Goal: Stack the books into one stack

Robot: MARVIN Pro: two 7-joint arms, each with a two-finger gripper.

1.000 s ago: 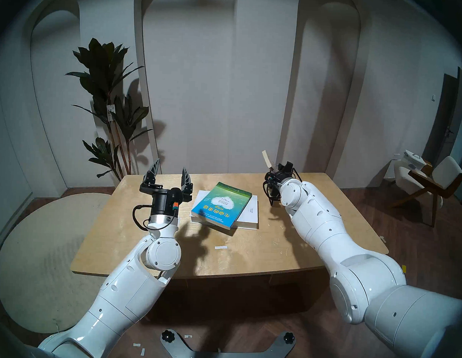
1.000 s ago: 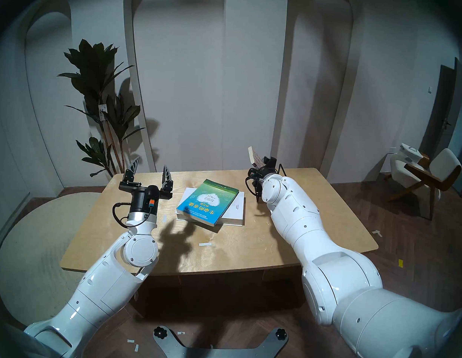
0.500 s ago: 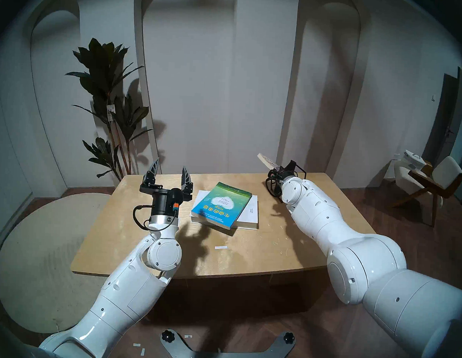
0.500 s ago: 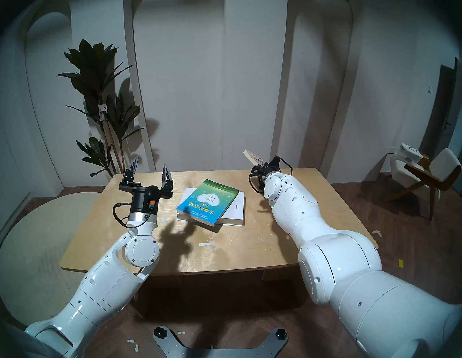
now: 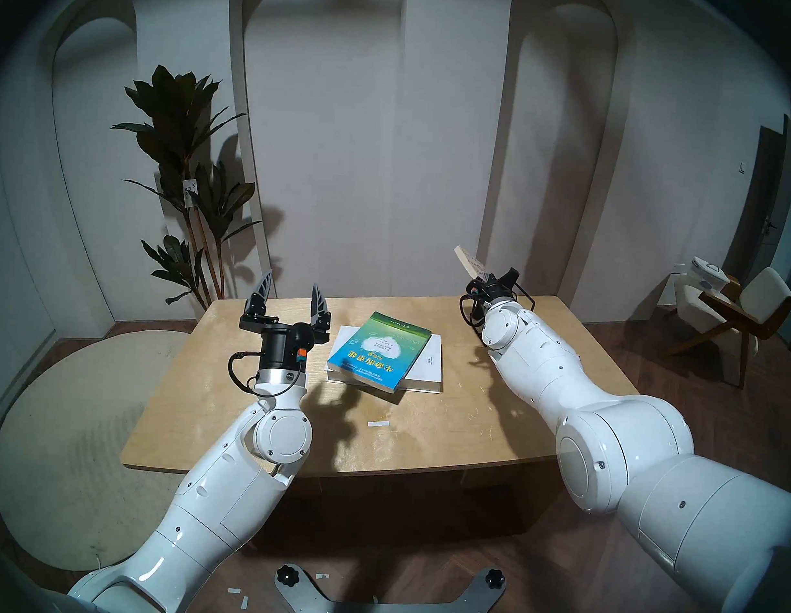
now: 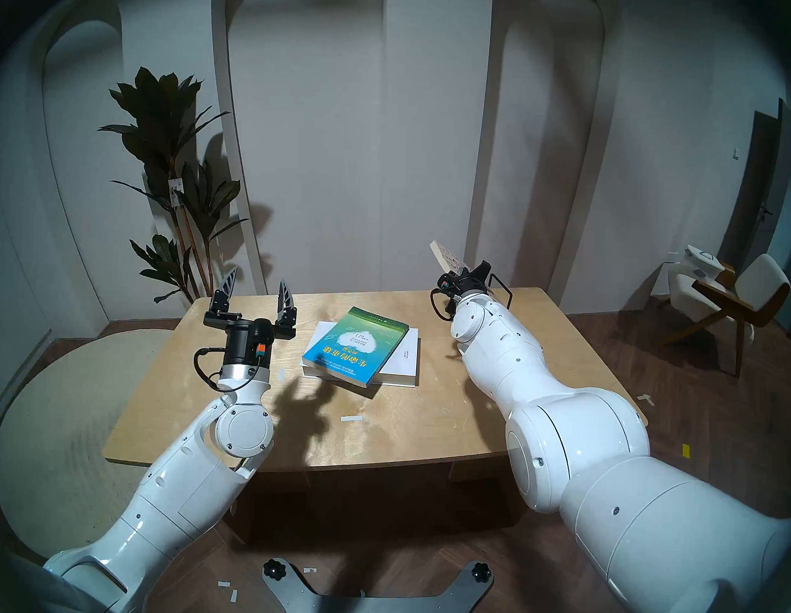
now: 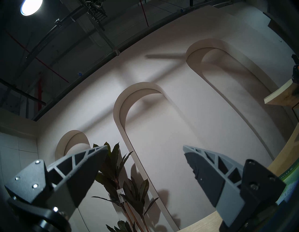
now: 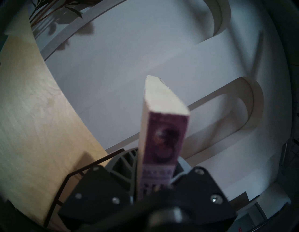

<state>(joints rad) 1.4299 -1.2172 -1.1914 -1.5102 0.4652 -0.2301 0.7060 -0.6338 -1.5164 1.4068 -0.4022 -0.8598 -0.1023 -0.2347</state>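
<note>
Start at the wooden table point(image 5: 425, 434) and go from its near edge to its far edge. Close to the near edge a small white strip of tape point(image 5: 377, 423) lies flat on the wood. Past the tape, near the middle of the table, sits the stack point(image 5: 385, 361) — a big white book point(image 5: 429, 365) on the bottom and a blue-green book with a white cloud point(image 5: 378, 351) lying on top of it, turned a little so its corners stick out past the white one. On the left side of the table, just beside the stack, the left gripper point(image 5: 292, 302) is held up in the air with its two grey fingers pointing up and spread wide apart, and nothing is between them. At the far right corner of the table, the right gripper point(image 5: 486, 282) is lifted above the wood and is pinched tight on the small beige-pink book point(image 5: 469, 262). That book stands on its edge in the air and leans toward the left side of the table, well apart from the stack. Thin black wire rack point(image 5: 521, 295) bars show right behind that gripper, at the same far corner. Behind the far left corner of the table stands a tall plant point(image 5: 188, 175) with dark leaves, in front of the white wall.
</note>
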